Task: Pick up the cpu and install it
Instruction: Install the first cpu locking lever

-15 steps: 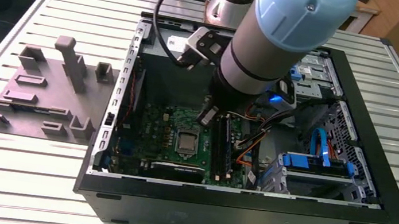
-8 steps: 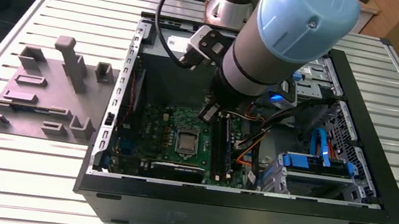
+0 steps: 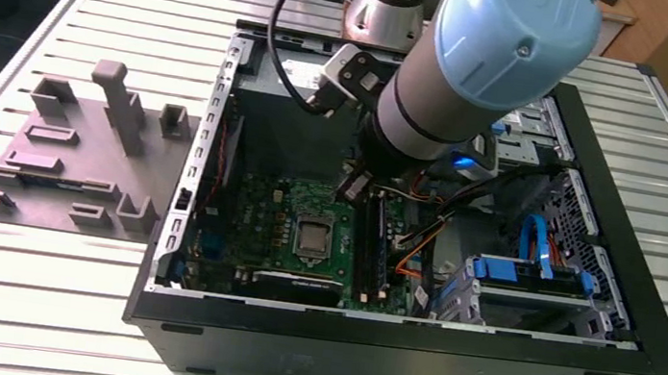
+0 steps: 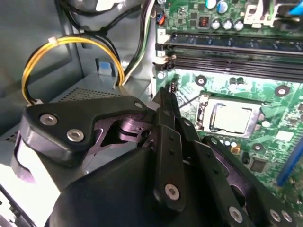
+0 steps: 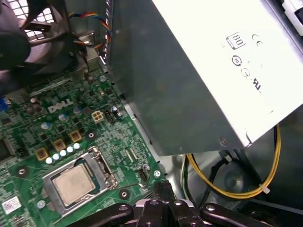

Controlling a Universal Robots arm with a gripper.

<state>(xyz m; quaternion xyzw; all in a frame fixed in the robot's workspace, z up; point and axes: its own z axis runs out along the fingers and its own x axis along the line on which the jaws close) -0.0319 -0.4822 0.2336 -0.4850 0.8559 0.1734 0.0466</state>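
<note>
The small flat silvery-grey square cpu [image 5: 73,184] is sitting in the green motherboard [image 5: 113,151] socket. The black hand [image 5: 163,187] is hovering near, narrow and empty. Probably light, stiff, fragile: grip its edges.

Slatted metal table [image 3: 35,303] bears computer case [image 3: 415,361] and plastic tray [image 3: 77,159].
</note>
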